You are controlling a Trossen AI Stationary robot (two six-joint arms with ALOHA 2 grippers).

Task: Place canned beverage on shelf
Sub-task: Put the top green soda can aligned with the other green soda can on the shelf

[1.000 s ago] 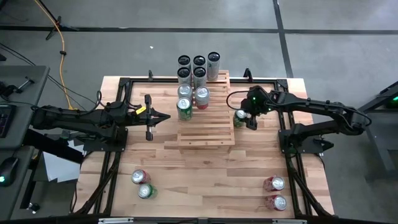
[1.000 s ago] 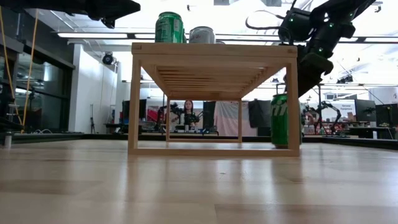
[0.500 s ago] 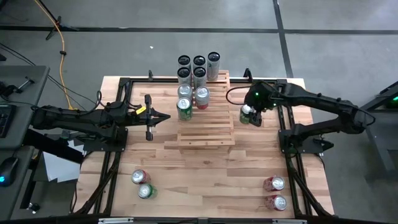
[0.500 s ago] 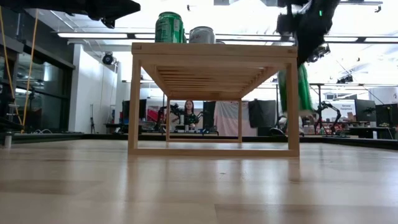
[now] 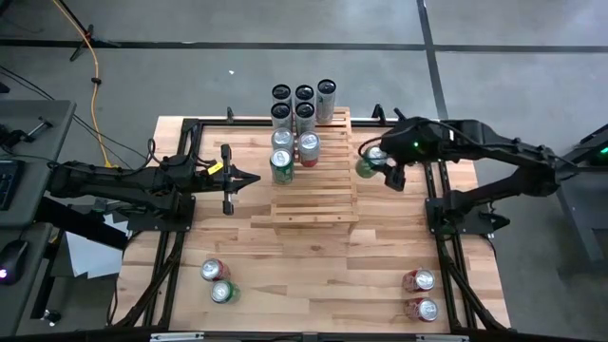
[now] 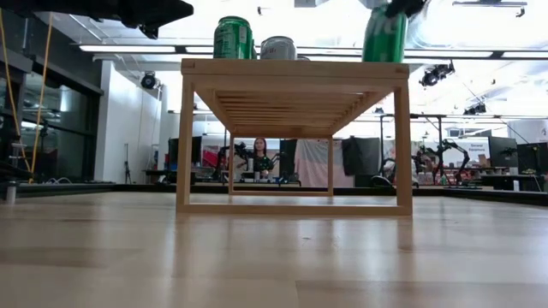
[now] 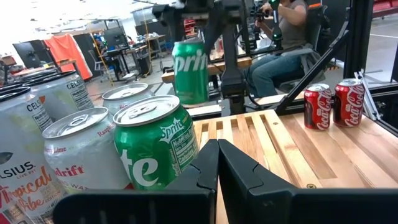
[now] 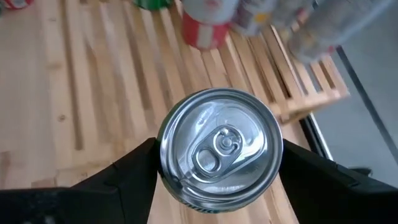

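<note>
Pale wood slats of the shelf (image 5: 313,185) sit mid-frame in the high view; right of its upper edge, the right claw (image 5: 378,163) is clamped on a green can (image 5: 367,165). The left claw (image 5: 255,179), fingers together, waits at centre left. In the low view, the green can (image 6: 384,34) hangs at upper right, level with the shelf (image 6: 293,70) top. The left wrist view shows it aloft at upper centre (image 7: 190,71). The right wrist view shows its silver lid (image 8: 219,146) mid-frame between dark fingers (image 8: 127,168).

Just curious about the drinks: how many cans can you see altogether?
13. Five dark-topped cans stand on the back of the shelf, three more on it, one green can in the right gripper, two front left, two front right. None looks hidden.
</note>
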